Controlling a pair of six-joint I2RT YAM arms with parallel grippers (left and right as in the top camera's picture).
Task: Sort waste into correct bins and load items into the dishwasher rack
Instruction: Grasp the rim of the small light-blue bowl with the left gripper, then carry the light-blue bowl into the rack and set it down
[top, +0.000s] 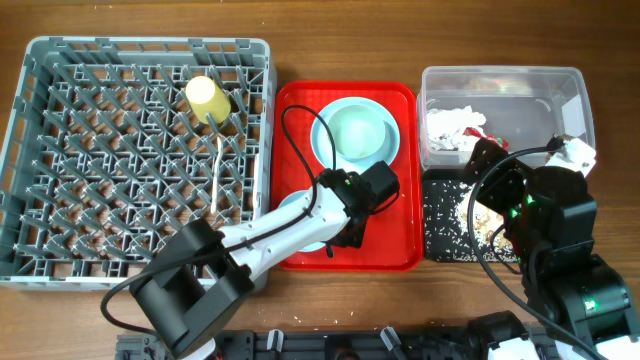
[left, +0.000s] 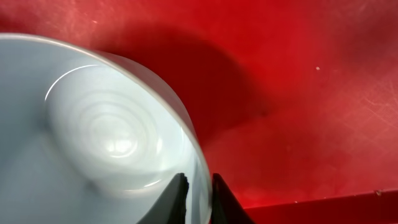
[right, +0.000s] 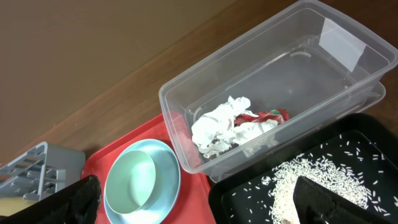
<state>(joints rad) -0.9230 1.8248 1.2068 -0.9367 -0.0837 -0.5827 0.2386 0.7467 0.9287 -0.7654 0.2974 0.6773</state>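
Observation:
My left gripper (top: 340, 232) (left: 199, 196) is shut on the rim of a pale blue-green bowl (top: 293, 207) (left: 112, 124) at the near left of the flat red tray (top: 400, 250). The second bowl (top: 357, 132) (right: 134, 180) sits in the plate (top: 325, 140) (right: 171, 180) at the tray's far side. The grey rack (top: 40, 150) holds the yellow cup (top: 208, 97) and a white utensil (top: 220, 165). The clear tub (top: 500, 80) (right: 180, 130) holds the napkin (right: 224, 121) and red wrapper (right: 267, 116). My right gripper (top: 487, 170) (right: 199, 205) is open above the black tray (top: 440, 235) (right: 242, 199) of rice (right: 298, 174).
The rack stands left of the red tray, close against its edge. The tub and black tray stand right of it, one behind the other. Brown wooden table (top: 340, 40) runs along the far side. Cables hang from both arms.

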